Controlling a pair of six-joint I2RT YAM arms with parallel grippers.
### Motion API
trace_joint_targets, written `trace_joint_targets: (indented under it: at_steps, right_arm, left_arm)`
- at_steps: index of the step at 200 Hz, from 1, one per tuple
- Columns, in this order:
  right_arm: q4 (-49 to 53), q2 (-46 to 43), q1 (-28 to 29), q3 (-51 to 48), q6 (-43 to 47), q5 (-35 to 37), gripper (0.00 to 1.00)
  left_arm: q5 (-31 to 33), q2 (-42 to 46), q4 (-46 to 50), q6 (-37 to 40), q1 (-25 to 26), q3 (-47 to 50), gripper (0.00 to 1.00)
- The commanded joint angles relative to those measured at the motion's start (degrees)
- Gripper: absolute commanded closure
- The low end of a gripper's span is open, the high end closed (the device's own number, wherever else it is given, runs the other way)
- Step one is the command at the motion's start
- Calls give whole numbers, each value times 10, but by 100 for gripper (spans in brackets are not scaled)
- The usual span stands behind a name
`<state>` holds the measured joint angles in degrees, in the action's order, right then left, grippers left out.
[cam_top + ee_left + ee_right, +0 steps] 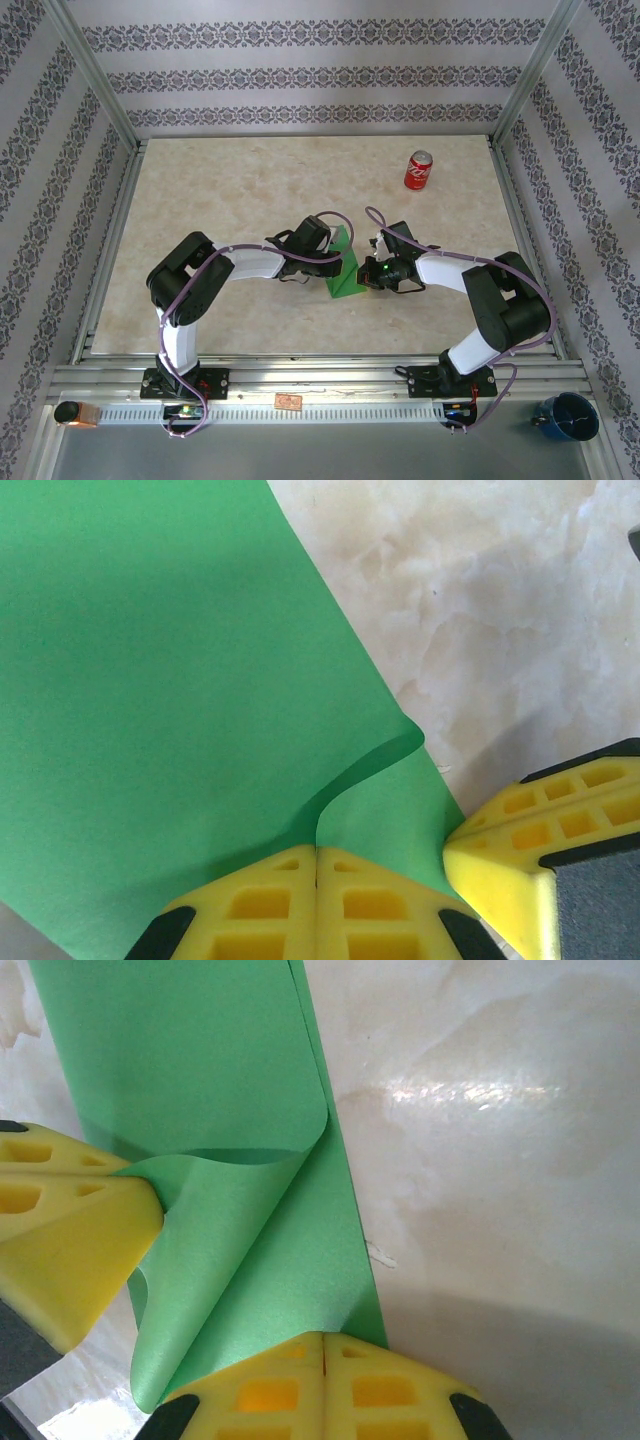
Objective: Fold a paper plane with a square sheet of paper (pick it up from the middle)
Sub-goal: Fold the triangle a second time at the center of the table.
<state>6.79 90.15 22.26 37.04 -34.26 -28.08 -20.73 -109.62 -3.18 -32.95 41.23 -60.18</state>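
The square sheet of paper (344,280) is bright green and lies partly folded at the middle of the table, between the two arms. My left gripper (336,262) is shut on a raised flap of it. In the left wrist view the curled edge of the paper (180,680) runs into the seam between the yellow fingertips of that gripper (317,852). My right gripper (369,270) is shut, and in its wrist view its tips (323,1338) rest on the flat lower layer of the paper (270,1250) near its right edge. The left gripper's finger (70,1230) holds the flap at the left of that view.
A red soda can (419,170) lies at the back right of the marble-look table (220,200). A blue cup (567,416) sits outside the frame at the front right. The right gripper's yellow finger (540,850) shows close beside the left one.
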Motion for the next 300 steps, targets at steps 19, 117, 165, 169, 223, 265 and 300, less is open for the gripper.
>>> trace_joint_targets:
  at_steps: [19,117,165,169,223,265,300]
  right_arm:
    - [52,16,-5,-11,10,36,99]
    - [54,17,-6,-9,10,36,99]
    - [54,19,-6,-9,10,35,99]
    - [53,19,-6,-9,10,35,99]
    - [52,21,-6,-9,11,32,99]
    - [52,20,-6,-9,11,32,99]
    - [53,21,-6,-9,10,32,98]
  left_arm:
    - [9,5,-9,-1,-10,21,100]
    - [20,38,-52,-12,-10,62,100]
    - [24,43,-62,-18,-10,66,100]
    - [24,41,-61,-19,-11,65,100]
    - [42,45,-58,-20,-12,68,100]
    - [45,50,-54,-16,-15,70,100]
    - [40,42,-58,-20,-16,69,100]
